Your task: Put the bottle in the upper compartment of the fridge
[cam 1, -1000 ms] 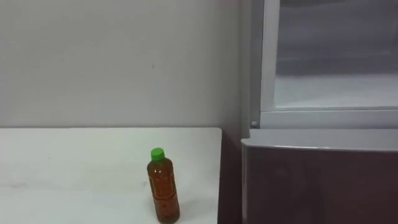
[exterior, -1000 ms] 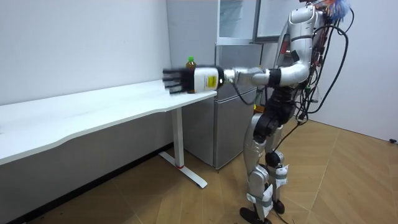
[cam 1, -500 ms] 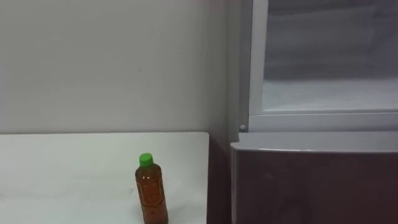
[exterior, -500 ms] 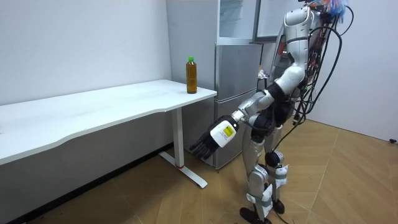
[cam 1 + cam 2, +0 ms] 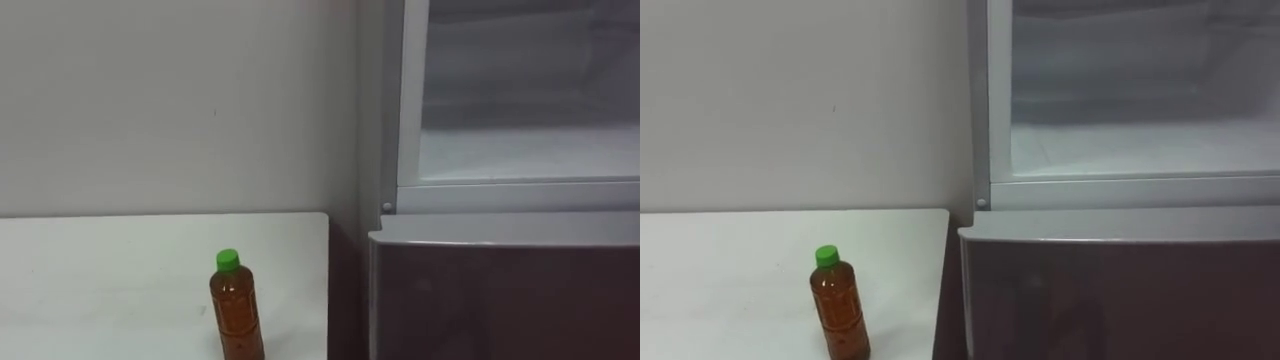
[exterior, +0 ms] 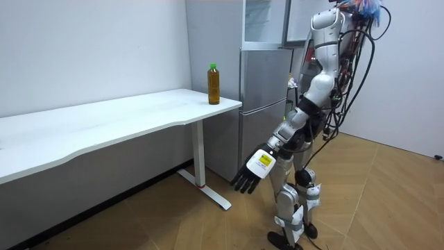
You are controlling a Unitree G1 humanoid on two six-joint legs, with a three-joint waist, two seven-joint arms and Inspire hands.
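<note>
Left eye view: amber bottle (image 5: 236,312) with a green cap, upright on the white table (image 5: 90,280) near its right edge. The upper fridge compartment (image 5: 520,150) is open, just beyond the table's end.

Room view: robot stands before the fridge (image 6: 263,104). Its left hand (image 6: 247,179) hangs low — fingers straight and spread, holding nothing — well apart from the bottle.
</note>
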